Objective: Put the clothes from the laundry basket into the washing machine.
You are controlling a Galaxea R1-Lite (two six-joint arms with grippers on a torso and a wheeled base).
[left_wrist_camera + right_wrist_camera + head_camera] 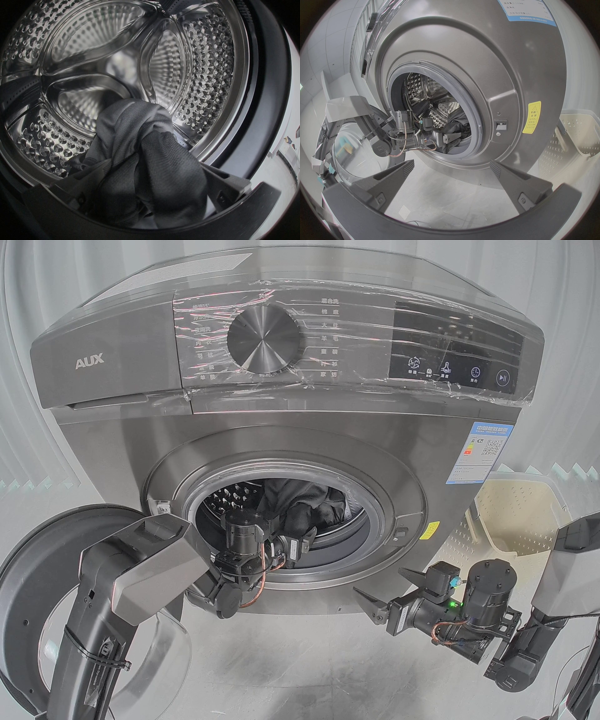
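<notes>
The grey washing machine (pixel 437 446) stands with its round door (pixel 37 571) swung open to the left. A dark garment (pixel 306 499) bulges in the drum mouth. My left gripper (pixel 300 534) is at the opening, just inside the steel drum (pixel 200 62). Its fingers are spread, and the dark garment (pixel 150 150) is bunched between and over them. My right gripper (pixel 378 584) hangs open and holds nothing, low in front of the machine and right of the opening. The cream laundry basket (pixel 519 521) stands to the machine's right.
The grey rubber seal (pixel 478 115) rings the drum mouth. A door latch (pixel 501 125) and a yellow sticker (pixel 532 117) sit right of it. Bare floor (pixel 325 665) lies before the machine. A white curtain (pixel 25 446) hangs behind.
</notes>
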